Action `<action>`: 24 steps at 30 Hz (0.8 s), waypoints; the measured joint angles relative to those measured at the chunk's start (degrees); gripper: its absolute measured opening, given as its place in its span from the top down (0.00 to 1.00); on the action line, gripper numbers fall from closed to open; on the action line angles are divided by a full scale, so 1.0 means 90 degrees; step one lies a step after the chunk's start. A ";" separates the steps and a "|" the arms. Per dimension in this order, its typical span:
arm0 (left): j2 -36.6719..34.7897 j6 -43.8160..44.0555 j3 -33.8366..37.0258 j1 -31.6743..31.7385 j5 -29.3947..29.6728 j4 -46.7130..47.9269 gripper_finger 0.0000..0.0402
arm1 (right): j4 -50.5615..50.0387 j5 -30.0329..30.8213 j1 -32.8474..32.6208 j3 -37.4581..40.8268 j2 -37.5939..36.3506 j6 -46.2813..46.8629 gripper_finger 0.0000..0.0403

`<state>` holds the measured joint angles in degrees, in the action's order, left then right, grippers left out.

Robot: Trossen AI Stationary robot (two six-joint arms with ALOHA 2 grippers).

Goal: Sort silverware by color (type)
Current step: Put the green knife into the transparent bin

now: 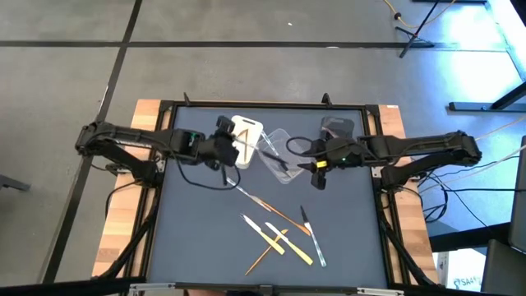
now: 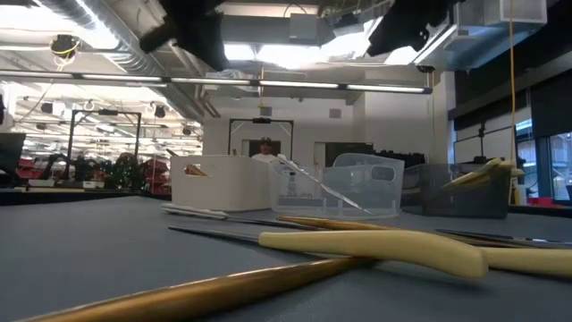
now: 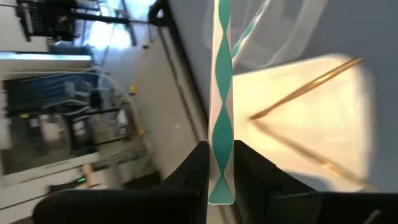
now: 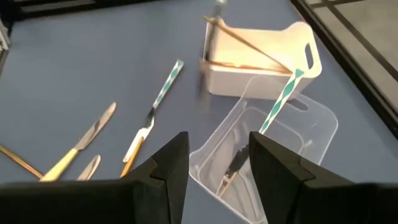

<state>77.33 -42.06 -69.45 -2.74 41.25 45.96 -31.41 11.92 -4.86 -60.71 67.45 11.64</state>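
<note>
1. We judge the sort partly done. The white tub [image 1: 246, 138] holds tan sticks, the clear tub [image 1: 280, 156] holds a dark piece, and the grey tub [image 2: 465, 192] shows a yellow piece [image 2: 478, 173] sticking out.
2. Left to do: a cluster of silverware [image 1: 283, 234] lies loose on the mat [image 1: 189, 238] near its front edge, in yellow, tan and teal-and-white, well apart from the tubs.
3. The left gripper [image 3: 221, 168] is above the white tub, fingers narrow, clamped on a teal-and-white striped piece [image 3: 221, 99].
4. The right gripper [image 4: 214, 165] hangs above the clear tub. Its fingers stand apart and hold nothing that we can see.
5. Only the left wrist view shows the grip itself; from above it is hidden.
6. The right wrist view shows the striped piece slanting over the clear tub, and another striped piece [image 4: 165, 87] lying on the mat.
7. The low view alone shows the grey tub's contents and a person [image 2: 264, 150] far behind.
</note>
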 joint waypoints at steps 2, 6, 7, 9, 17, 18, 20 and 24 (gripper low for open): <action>0.0016 -0.0439 0.0002 0.0199 0.0121 -0.0129 0.89 | -0.0003 -0.0002 0.0000 0.0000 -0.0102 0.0000 0.62; 0.0125 -0.1481 0.0000 0.0559 0.0150 -0.0443 0.89 | 0.0016 -0.0001 0.0000 0.0000 -0.0176 -0.0002 0.62; 0.0194 -0.1769 0.0002 0.0633 0.0155 -0.0533 0.89 | 0.0016 -0.0002 0.0000 0.0000 -0.0179 -0.0002 0.62; 0.0306 -0.2347 0.0000 0.0786 0.0159 -0.0771 0.89 | 0.0008 0.0000 0.0000 0.0000 -0.0179 -0.0002 0.62; 0.1136 -0.3782 0.0002 0.1212 0.0144 -0.1990 0.89 | 0.0044 0.0023 0.0000 0.0000 -0.0179 -0.0016 0.62; 0.1244 -0.3927 0.0002 0.1236 0.0147 -0.2094 0.89 | 0.0043 0.0034 0.0000 0.0000 -0.0179 -0.0016 0.62; 0.1447 -0.4090 0.0002 0.1281 0.0121 -0.2454 0.89 | 0.0043 0.0053 0.0000 0.0000 -0.0179 -0.0017 0.62; 0.1820 -0.4236 0.0002 0.1345 -0.0192 -0.2707 0.89 | 0.0050 0.0051 0.0000 0.0000 -0.0179 -0.0017 0.62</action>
<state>93.72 -80.18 -69.43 9.36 39.52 21.60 -30.96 12.38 -4.86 -60.71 65.84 11.49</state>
